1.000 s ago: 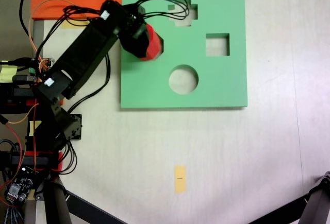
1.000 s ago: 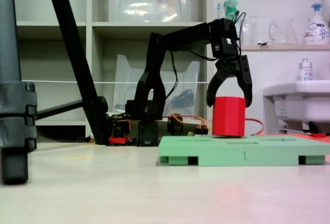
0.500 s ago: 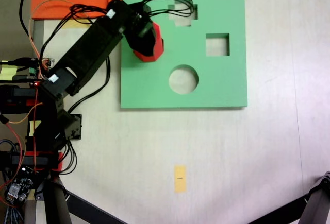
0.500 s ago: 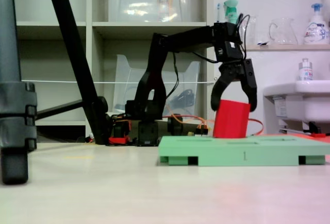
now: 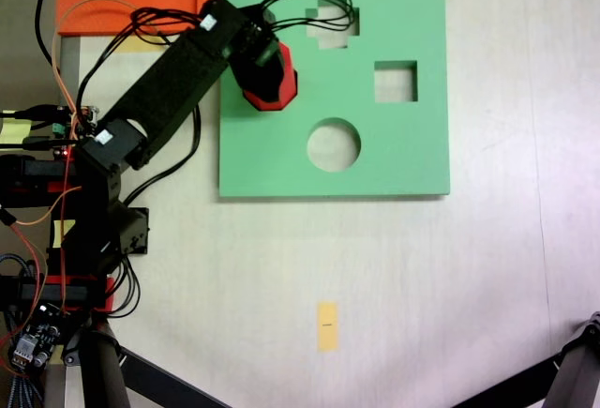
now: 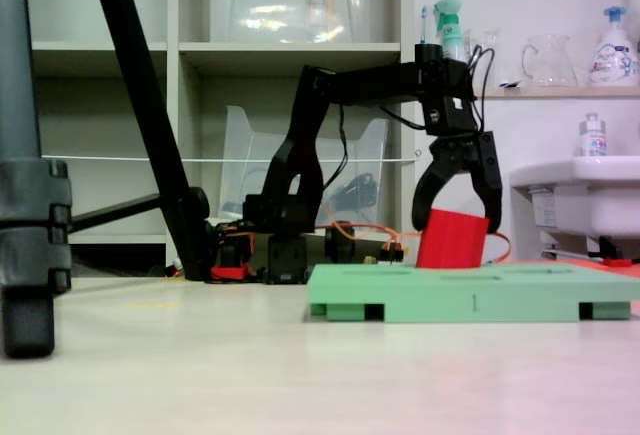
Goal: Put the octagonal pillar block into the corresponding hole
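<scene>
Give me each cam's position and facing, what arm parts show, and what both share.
A fixed view: above, looking straight down on the green board; shows the arm from base to gripper.
A fixed view: near table height, looking sideways across the table at the board's edge; shows the arm in profile, with the gripper and its fingers spread.
Shared: board, arm, and the tilted red block partly sunk in the board.

I'm seeing matt foam on the red octagonal pillar block (image 5: 273,78) and the green board (image 5: 394,145). The claw (image 6: 458,213) is looking like black plastic, and the bench (image 5: 375,277) is showing a smooth pale surface.
</scene>
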### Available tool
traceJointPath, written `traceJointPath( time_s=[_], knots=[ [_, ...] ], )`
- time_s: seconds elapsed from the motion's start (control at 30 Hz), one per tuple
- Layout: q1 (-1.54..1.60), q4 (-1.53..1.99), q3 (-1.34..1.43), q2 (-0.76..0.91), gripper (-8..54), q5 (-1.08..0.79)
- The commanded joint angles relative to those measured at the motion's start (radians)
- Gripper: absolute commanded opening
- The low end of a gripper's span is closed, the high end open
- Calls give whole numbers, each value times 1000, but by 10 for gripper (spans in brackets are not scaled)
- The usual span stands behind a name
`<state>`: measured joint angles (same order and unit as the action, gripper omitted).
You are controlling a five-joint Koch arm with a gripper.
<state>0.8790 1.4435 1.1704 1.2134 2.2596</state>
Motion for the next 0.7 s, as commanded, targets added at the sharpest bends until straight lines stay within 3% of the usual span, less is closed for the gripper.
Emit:
traceJointPath(
  time_s=[0.0, 0.03, 0.3, 0.43, 0.57, 0.67],
  knots=[
    [17, -28, -9, 26, 450, 11],
    [17, -32, -11, 29, 521, 15],
    [18, -6, 8, 153, 526, -11],
    [-75, 61, 66, 423, 520, -426],
    [-201, 20, 103, 594, 519, -1089],
    [-350, -126, 230, 730, 480, -1373]
  ],
)
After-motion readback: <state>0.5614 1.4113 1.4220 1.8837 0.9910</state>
